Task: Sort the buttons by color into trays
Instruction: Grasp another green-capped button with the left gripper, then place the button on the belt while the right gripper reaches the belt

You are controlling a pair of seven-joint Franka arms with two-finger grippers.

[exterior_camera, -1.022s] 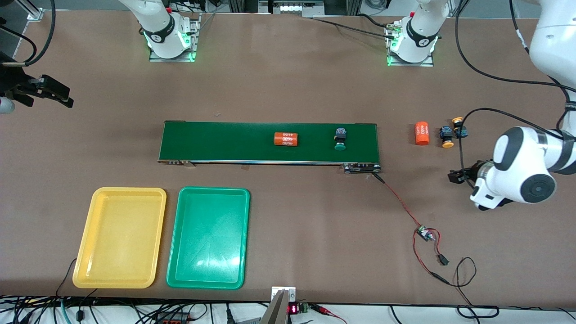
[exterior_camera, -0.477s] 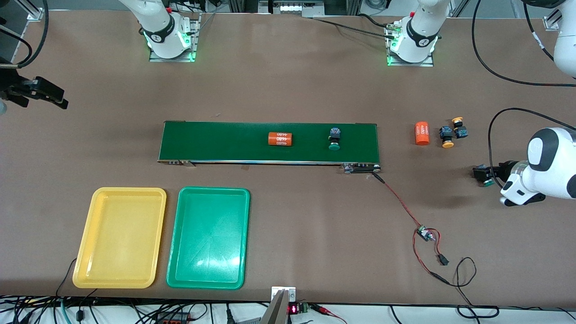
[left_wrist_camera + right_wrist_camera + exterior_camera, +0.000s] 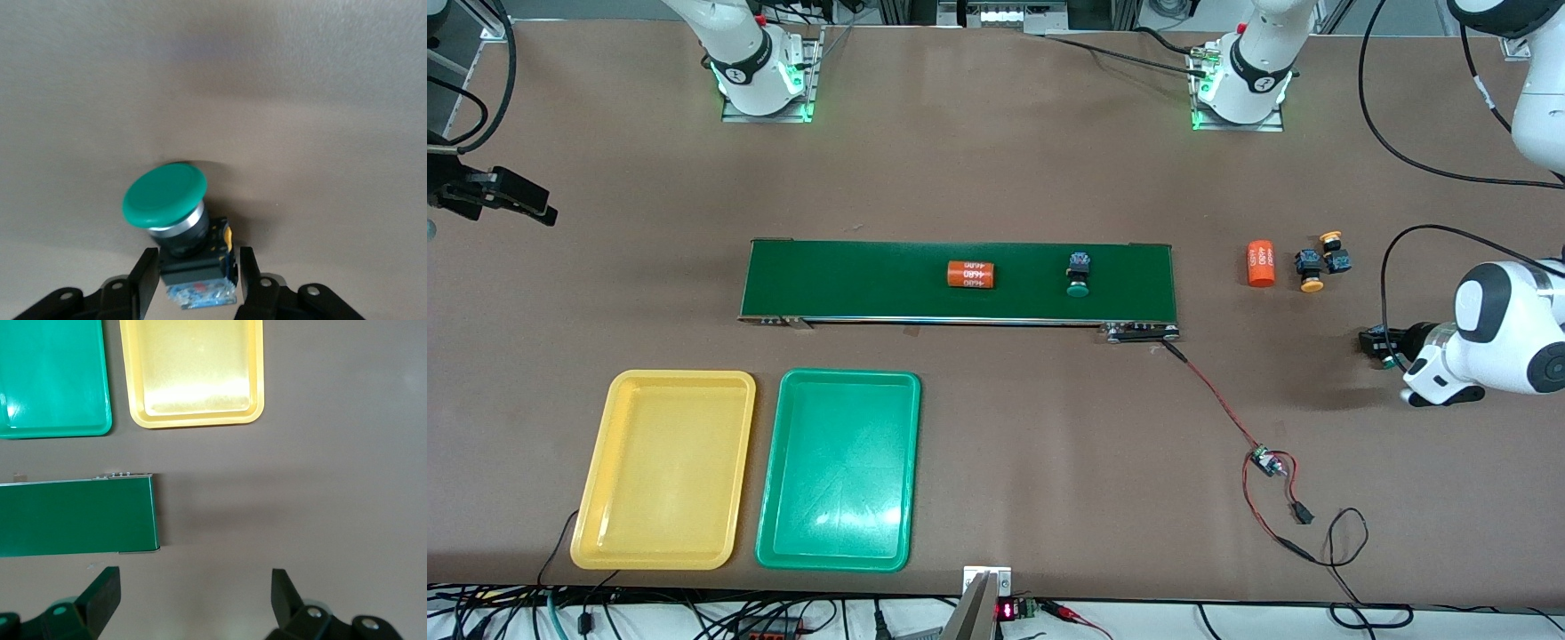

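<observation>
- The left end effector [image 3: 1380, 345] is low over the bench [image 3: 996, 169] at about 3 o'clock in the front view, at the left arm's end. Its fingers [image 3: 143, 283] close in on the two sides of the black body of a green button [image 3: 165, 195], but it does not hold this button yet.
- The fingers are low on the body, and the wide cap sticks out in front. I think the button may tilt or slip during a fast lift.
- The green tray [image 3: 849, 374] is at about 7 o'clock, well apart from this button. The path is long, and a loose grip may drop the button on the way.
- The yellow tray [image 3: 680, 375] lies just beside the green one, so a release near the shared edge may sort it wrongly.
- The second green button [image 3: 1079, 274] lies on the dark belt [image 3: 854, 280], and two yellow buttons [image 3: 1311, 269] lie near an orange cylinder [image 3: 1260, 264].
- The right end effector [image 3: 511, 197] waits at 9 o'clock, jaws wide and empty.
</observation>
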